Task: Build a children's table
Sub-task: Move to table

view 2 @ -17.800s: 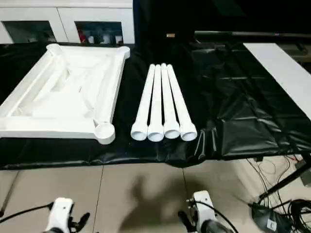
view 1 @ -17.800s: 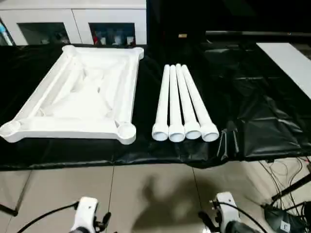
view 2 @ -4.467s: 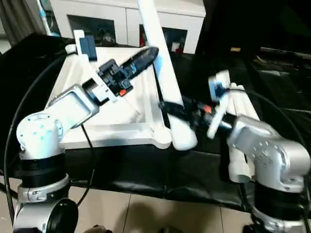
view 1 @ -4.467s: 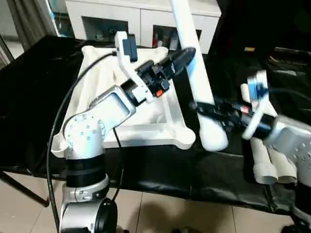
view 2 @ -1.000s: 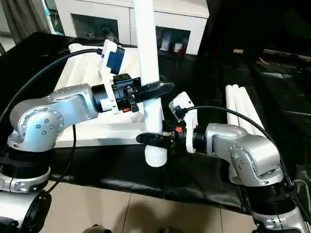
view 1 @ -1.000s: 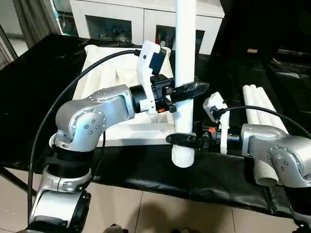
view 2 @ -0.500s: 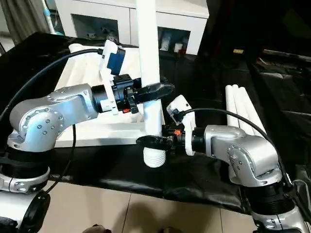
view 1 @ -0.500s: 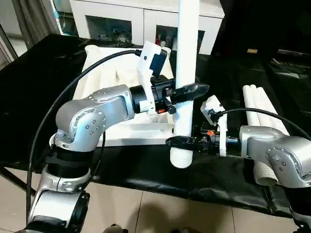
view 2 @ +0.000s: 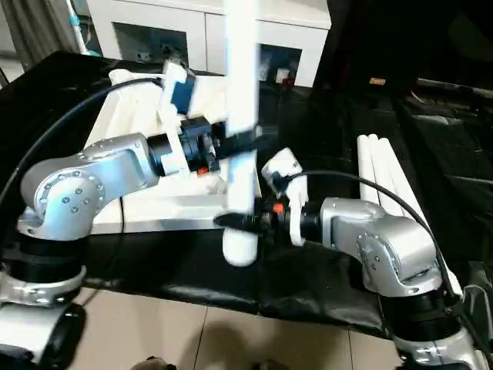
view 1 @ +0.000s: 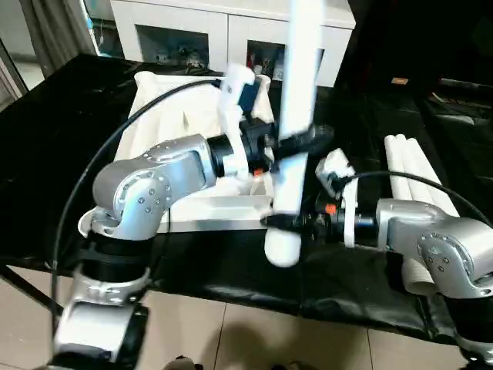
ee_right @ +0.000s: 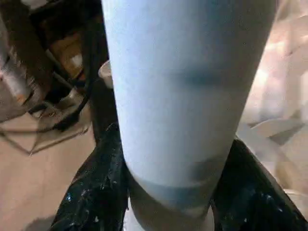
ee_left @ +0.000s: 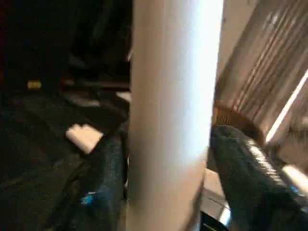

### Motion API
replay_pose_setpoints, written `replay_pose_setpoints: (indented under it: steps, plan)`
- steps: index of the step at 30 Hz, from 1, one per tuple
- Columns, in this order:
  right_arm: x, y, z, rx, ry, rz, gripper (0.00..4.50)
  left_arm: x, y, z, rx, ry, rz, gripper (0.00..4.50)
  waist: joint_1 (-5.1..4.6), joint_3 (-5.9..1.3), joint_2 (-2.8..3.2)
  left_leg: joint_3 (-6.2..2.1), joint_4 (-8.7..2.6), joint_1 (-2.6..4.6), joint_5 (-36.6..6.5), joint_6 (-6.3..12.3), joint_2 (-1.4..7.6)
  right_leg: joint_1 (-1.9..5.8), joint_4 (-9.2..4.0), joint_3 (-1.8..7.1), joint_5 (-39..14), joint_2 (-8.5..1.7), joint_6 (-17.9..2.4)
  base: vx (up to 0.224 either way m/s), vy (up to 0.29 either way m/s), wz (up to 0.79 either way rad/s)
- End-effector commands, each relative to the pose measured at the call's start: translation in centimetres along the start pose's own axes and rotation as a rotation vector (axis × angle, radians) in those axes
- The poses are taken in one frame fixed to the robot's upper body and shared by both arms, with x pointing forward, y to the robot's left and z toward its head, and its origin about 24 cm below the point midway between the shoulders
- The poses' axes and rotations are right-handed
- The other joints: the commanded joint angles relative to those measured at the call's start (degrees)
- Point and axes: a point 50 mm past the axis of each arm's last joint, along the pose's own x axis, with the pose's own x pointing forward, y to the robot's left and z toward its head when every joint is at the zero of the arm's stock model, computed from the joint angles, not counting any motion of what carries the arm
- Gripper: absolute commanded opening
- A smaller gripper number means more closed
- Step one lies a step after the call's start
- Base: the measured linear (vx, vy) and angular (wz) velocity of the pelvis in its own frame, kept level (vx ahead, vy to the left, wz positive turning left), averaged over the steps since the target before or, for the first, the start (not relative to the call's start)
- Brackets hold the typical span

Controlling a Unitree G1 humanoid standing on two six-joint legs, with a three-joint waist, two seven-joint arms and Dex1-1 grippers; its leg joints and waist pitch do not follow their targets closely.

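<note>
Leg (view 1: 296,116) stands upright off the table edge beside the tabletop (view 1: 192,123) — right gripper (view 1: 279,222) clamps its base, left gripper (view 1: 304,142) brackets it loosely, likely steadying for the near corner socket.

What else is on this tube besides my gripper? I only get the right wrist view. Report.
Observer: The left gripper is at the leg too, higher up than the right gripper, which is shut on it.
Operator: Give me the leg's pose.
Observer: Nearly upright, wide end down, over the black cloth.
Operator: Locate the tabletop.
Observer: The tabletop lies underside up on the cloth, just beyond the leg and to the left.
</note>
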Motion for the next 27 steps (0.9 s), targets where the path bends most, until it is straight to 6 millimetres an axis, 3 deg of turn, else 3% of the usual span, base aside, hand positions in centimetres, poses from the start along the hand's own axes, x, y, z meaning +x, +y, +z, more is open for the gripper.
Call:
replay_pose_setpoints:
  steps: [1, 3, 5, 6, 7, 9, 11, 12, 13, 14, 15, 16, 17, 18, 19, 20, 21, 22, 23, 24, 25, 26, 27]
  plan:
    - [-0.9, -0.6, 0.7, 0.018, -0.091, -0.057, 1.89, -0.9, 0.9, 0.8, -0.108, -0.212, 0.022, 2.96, 0.41, -4.60, 0.27, -1.11, -4.53, 0.14, -4.47, 0.26, 3.34, 4.00, -3.88, 2.58, -6.29, -3.85, -15.91, 0.000, 0.000, 0.00]
    - [-1.2, -0.8, 0.9, 0.031, -0.128, -0.078, 1.89, -1.8, 1.1, 1.2, -0.214, -0.363, -0.004, 2.96, 0.70, -4.78, 0.29, -1.19, -4.51, 0.17, -4.72, 0.41, 3.32, 4.05, -3.86, 2.49, -6.06, -3.88, -16.23, 0.000, 0.000, 0.00]
    - [-1.3, -0.9, 0.9, 0.031, -0.138, -0.090, 1.89, -2.1, 1.0, 1.3, -0.234, -0.400, -0.014, 2.96, 0.63, -4.85, 0.32, -1.16, -4.53, 0.16, -4.87, 0.51, 3.36, 4.05, -3.83, 2.42, -5.83, -3.76, -16.21, 0.000, 0.000, 0.00]
    - [-1.6, -1.2, 1.1, 0.021, -0.165, -0.132, 1.89, -2.9, 0.7, 1.5, -0.258, -0.470, -0.031, 2.96, 0.74, -4.95, 0.84, -1.20, -4.43, 0.23, -4.58, 0.51, 3.38, 3.99, -3.70, 2.43, -5.09, -3.81, -16.28, 0.000, 0.000, 0.00]
    - [-1.8, -1.4, 1.2, 0.002, -0.178, -0.172, 1.88, -3.2, 0.8, 1.5, -0.247, -0.474, -0.007, 2.96, 0.70, -4.86, 0.66, -1.21, -4.54, 0.11, -4.74, 0.50, 3.43, 4.00, -3.79, 2.42, -5.20, -3.80, -16.20, 0.000, 0.000, 0.00]
    - [-2.2, -2.0, 1.6, -0.057, -0.208, -0.269, 1.88, -4.0, 1.4, 1.2, -0.172, -0.439, 0.131, 2.96, 0.48, -4.81, 0.90, -1.21, -4.71, 0.36, -5.54, 0.35, 3.64, 3.74, -4.02, 2.34, -6.72, -3.53, -14.29, 0.000, 0.000, 0.00]
    - [-2.3, -2.8, 2.1, -0.187, -0.230, -0.436, 1.88, -5.7, 3.1, -0.1, 0.046, -0.271, 0.447, 2.96, 0.56, -4.78, 1.12, -1.34, -4.83, 0.52, -5.86, 0.05, 3.76, 3.57, -4.19, 2.31, -8.27, -3.50, -12.73, 0.000, 0.000, 0.00]
    - [-2.1, -3.2, 2.1, -0.256, -0.230, -0.537, 1.88, -7.5, 4.1, -0.8, 0.198, -0.184, 0.641, 2.96, 0.30, -4.53, 0.92, -1.35, -4.95, 0.30, -6.31, -0.18, 3.75, 3.47, -4.34, 2.32, -10.93, -3.44, -10.02, 0.000, 0.000, 0.00]
    - [-2.1, -3.2, 2.0, -0.267, -0.222, -0.560, 1.88, -7.9, 4.3, -0.9, 0.226, -0.168, 0.674, 2.96, 0.12, -4.32, 0.08, -1.30, -5.12, 0.19, -6.69, -0.38, 3.71, 3.45, -4.63, 2.36, -12.89, -3.46, -8.59, 0.000, 0.000, 0.00]
    - [-2.1, -3.4, 1.8, -0.284, -0.199, -0.611, 1.88, -8.7, 4.6, -1.2, 0.280, -0.141, 0.738, 2.96, -0.17, -4.31, 0.56, -1.31, -5.16, 0.16, -7.27, -1.24, 3.38, 3.57, -4.65, 2.42, -16.31, -3.39, -6.71, 0.000, 0.000, 0.00]
    - [-1.7, -3.0, 1.4, -0.276, -0.209, -0.642, 1.88, -10.8, 4.9, -1.8, 0.426, -0.065, 0.888, 2.96, -0.26, -4.19, 0.25, -1.34, -5.25, 0.30, -7.21, -1.64, 3.48, 3.22, -4.98, 2.46, -16.68, -3.28, -6.01, 0.000, 0.000, 0.00]
    - [-1.3, -2.7, 1.2, -0.240, -0.226, -0.633, 1.88, -11.7, 5.0, -2.2, 0.429, -0.047, 0.952, 2.96, -0.43, -3.82, -0.01, -1.40, -5.60, 0.09, -7.97, -1.60, 3.48, 3.07, -4.82, 2.50, -16.83, -3.16, -5.42, 0.000, 0.000, 0.00]
    - [-0.8, -2.2, 0.9, -0.186, -0.253, -0.621, 1.88, -12.9, 5.0, -2.7, 0.443, -0.041, 1.042, 2.96, -0.53, -3.93, 0.56, -1.73, -5.77, 0.40, -8.51, -2.35, 3.76, 2.94, -4.40, 2.18, -16.29, -2.75, -5.77, 0.000, 0.000, 0.00]
    - [-0.6, -2.0, 0.6, -0.146, -0.271, -0.613, 1.88, -13.5, 4.9, -3.1, 0.445, -0.046, 1.102, 2.96, -1.40, -3.63, 1.09, -3.09, -6.81, 1.34, -11.53, -3.68, 5.39, 2.47, -4.10, 0.80, -11.78, -0.90, -7.48, 0.000, 0.000, 0.00]
    - [-0.7, -1.9, 0.5, -0.124, -0.276, -0.610, 1.88, -13.6, 4.7, -3.3, 0.438, -0.054, 1.126, 2.96, -1.88, -3.75, 1.69, -4.27, -7.67, 2.05, -11.89, -3.28, 6.99, 2.25, -3.67, 0.14, -9.48, -0.30, -8.35, 0.000, 0.000, 0.00]
    - [-0.7, -1.8, 0.4, -0.113, -0.278, -0.610, 1.88, -13.6, 4.5, -3.5, 0.430, -0.059, 1.135, 2.96, -2.00, -4.18, 2.47, -5.78, -8.64, 3.16, -11.53, -2.33, 9.71, 1.80, -2.64, -0.66, -7.08, -0.15, -9.15, 0.000, 0.000, 0.00]
    - [-0.8, -1.9, 0.1, -0.097, -0.274, -0.619, 1.88, -13.7, 4.2, -4.2, 0.426, -0.042, 1.154, 2.96, -1.87, -4.23, 2.97, -7.27, -9.30, 4.02, -7.67, 1.25, 13.33, 0.35, -0.45, -1.37, -3.89, -0.68, -9.71, 0.025, -0.081, 0.22]
    - [-0.8, -1.9, -0.3, -0.080, -0.275, -0.627, 1.88, -13.8, 4.1, -4.9, 0.430, -0.020, 1.180, 2.96, -1.80, -3.39, 2.82, -6.95, -10.73, 3.30, -7.06, 3.77, 15.28, -0.69, 1.73, -1.99, -3.56, -0.70, -10.01, 0.034, -0.139, 0.28]
    - [-0.8, -1.9, -0.3, -0.080, -0.275, -0.627, 1.88, -13.8, 4.1, -4.9, 0.430, -0.020, 1.180, 2.96, -1.94, -3.46, 2.52, -6.69, -10.79, 3.48, -7.10, 5.66, 15.35, -0.94, 2.43, -2.01, -3.30, -0.93, -10.40, 0.034, -0.139, 0.28]
    - [-1.3, -2.2, -0.6, -0.049, -0.287, -0.662, 1.88, -13.4, 3.7, -5.9, 0.463, 0.018, 1.196, 2.96, -2.08, -2.94, 0.91, -4.99, -10.45, 3.52, -8.47, 9.70, 14.39, -1.42, 2.23, -1.76, -1.82, -1.54, -13.43, 0.031, -0.203, 0.24]
    - [-1.4, -2.3, -0.7, -0.045, -0.288, -0.666, 1.88, -13.4, 3.6, -6.0, 0.466, 0.021, 1.195, 2.96, -1.85, -3.26, 0.10, -2.37, -8.44, 2.70, -12.67, 12.40, 10.40, -0.67, -0.05, -1.16, -0.46, -2.00, -20.26, 0.032, -0.262, 0.25]
    - [-1.4, -2.4, -1.1, -0.064, -0.272, -0.709, 1.88, -13.5, 3.7, -6.7, 0.491, 0.052, 1.208, 2.96, -1.11, -2.69, -2.19, 2.68, 3.48, 0.41, -16.75, 12.16, -2.63, 1.36, -7.15, 0.87, -3.37, -0.85, -26.95, 0.032, -0.262, 0.25]
    - [-1.3, -2.3, -1.3, -0.095, -0.257, -0.733, 1.88, -13.8, 3.7, -7.0, 0.510, 0.066, 1.224, 2.96, -0.24, -3.56, -3.62, 2.15, 7.03, -0.78, -16.73, 12.36, -3.97, 3.83, -8.16, 2.07, -6.75, -2.55, -27.58, 0.037, -0.254, 0.16]
